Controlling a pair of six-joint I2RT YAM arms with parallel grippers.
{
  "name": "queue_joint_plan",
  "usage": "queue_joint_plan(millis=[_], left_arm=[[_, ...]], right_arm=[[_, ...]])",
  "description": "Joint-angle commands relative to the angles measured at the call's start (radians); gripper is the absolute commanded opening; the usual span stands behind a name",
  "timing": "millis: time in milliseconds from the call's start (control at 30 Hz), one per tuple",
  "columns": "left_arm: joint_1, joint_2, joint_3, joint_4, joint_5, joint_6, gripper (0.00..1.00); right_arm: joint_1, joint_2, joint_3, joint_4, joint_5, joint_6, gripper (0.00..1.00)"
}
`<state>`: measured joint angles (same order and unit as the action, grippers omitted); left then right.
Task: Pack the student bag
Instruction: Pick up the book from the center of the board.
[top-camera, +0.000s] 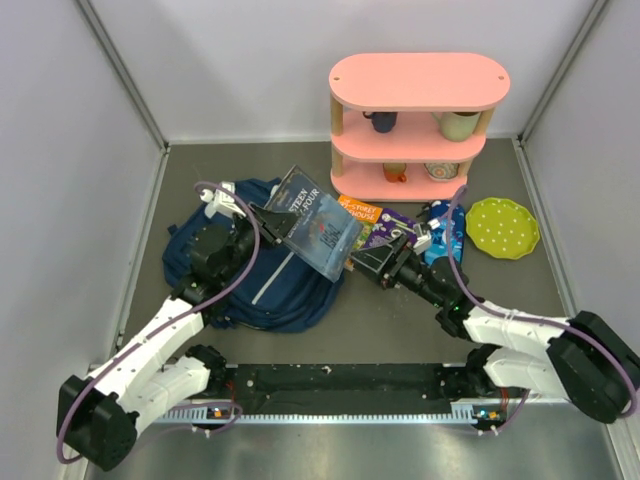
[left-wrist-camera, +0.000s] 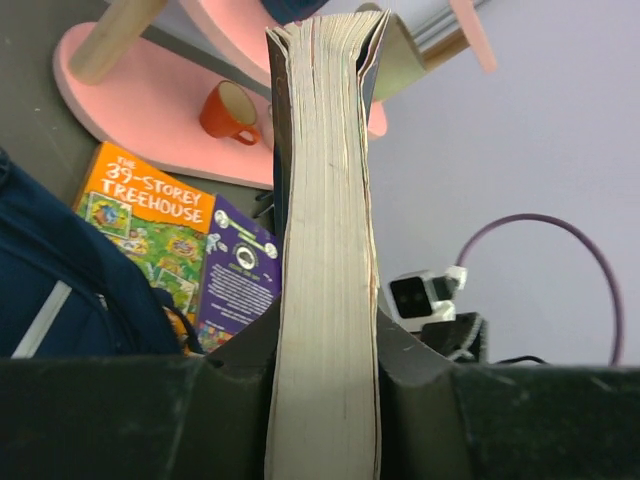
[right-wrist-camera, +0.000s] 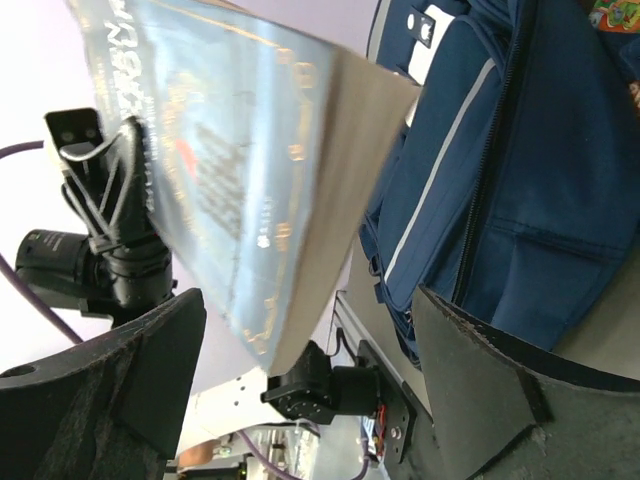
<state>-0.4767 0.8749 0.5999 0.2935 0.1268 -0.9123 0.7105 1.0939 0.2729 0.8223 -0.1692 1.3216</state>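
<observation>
Two titles legible. Held book (top-camera: 318, 225): blue cover, white capitals, only "TEEN" and "FOUR" readable from above; in the right wrist view its print is too blurred to make out. Orange book (left-wrist-camera: 150, 215) flat on the table: "39-STOREY TREEHOUSE" in the left wrist view. A purple cover (left-wrist-camera: 240, 270) lies against its right edge, small print unreadable.

Surface: dark grey table (top-camera: 400, 320), matt, with pale grey wall panels (top-camera: 250, 60) on three sides. Pink three-tier shelf (top-camera: 420, 82) at 1 o'clock from the table's centre, with mugs on its tiers; an orange mug (top-camera: 395, 172) is on the lowest. Yellow-green dotted plate (top-camera: 502, 227) at 3 o'clock. Small blue patterned item (top-camera: 437, 230) between plate and books, partly hidden by the right arm.

Student bag (top-camera: 255, 290): navy, thin white stripe, lying flat at 9 o'clock from centre, under the left arm's forward end. The held book overhangs its 1 o'clock corner.

Left gripper (top-camera: 272, 215): closed onto the held book at its 9 o'clock edge. The left wrist view looks straight along the page block, fingers pressed to both covers. Book is off the table, tilted, far corner toward the shelf.

Right gripper (top-camera: 365, 258): jaws spread wide, gripping nothing, just at 4 o'clock of the held book's lower corner. In the right wrist view the book's corner hangs between and beyond the fingers (right-wrist-camera: 470, 350), clear of both, with the bag behind it.
</observation>
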Motion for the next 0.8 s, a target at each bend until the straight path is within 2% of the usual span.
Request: queue_joint_plan(millis=[0,200,533,767], left_arm=[[0.003,-0.007,0.015,0.263,0.028,-0.095,0.00],[0.003,0.006,-0.006,0.314,0.045,-0.135,0.00],[0.003,0.007,-0.038,0.343,0.065,-0.166,0.00],[0.003,0.019,-0.063,0.391,0.086,-0.203,0.00]], right_arm=[[0.000,0.075,0.029,0.171,-0.009,0.040,0.82],[0.001,0.190,0.068,0.363,-0.033,0.054,0.82],[0.000,0.291,0.147,0.482,-0.050,0.034,0.81],[-0.009,0.340,0.158,0.573,-0.056,0.041,0.64]])
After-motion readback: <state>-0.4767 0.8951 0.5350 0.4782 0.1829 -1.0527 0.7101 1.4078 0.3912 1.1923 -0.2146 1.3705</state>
